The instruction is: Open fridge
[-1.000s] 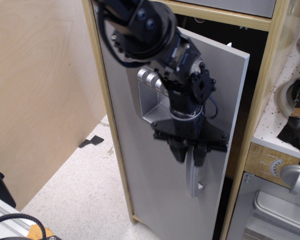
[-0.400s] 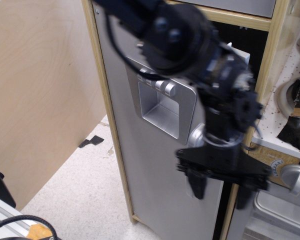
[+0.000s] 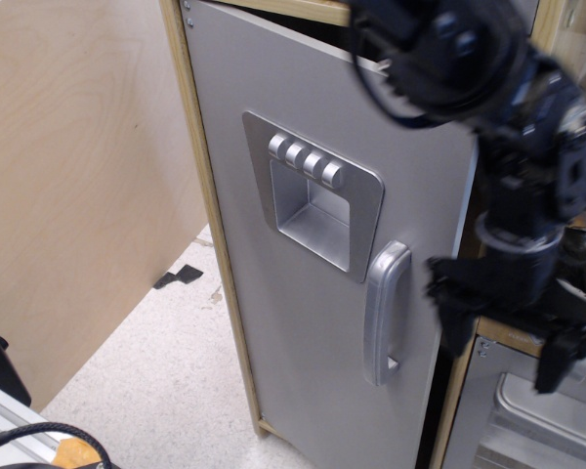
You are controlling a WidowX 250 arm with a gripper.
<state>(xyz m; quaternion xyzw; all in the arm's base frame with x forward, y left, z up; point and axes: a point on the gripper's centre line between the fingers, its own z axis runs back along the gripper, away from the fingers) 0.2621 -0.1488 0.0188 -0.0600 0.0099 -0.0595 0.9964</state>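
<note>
The grey fridge [image 3: 313,244] door stands partly swung out from its light wood frame, silver bar handle [image 3: 386,313] at about 5 o'clock of the four-button dispenser panel [image 3: 313,191]. At 3 o'clock of the handle, clear of it, the black pincer [image 3: 513,337] hangs blurred, fingers spread apart and empty.

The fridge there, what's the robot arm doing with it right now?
The fridge door stands ajar, swung partway out from the light wood frame. The gripper is off to the right of the silver bar handle, not touching it, with its fingers apart and nothing between them. The arm is blurred, so it seems to be moving.
</note>
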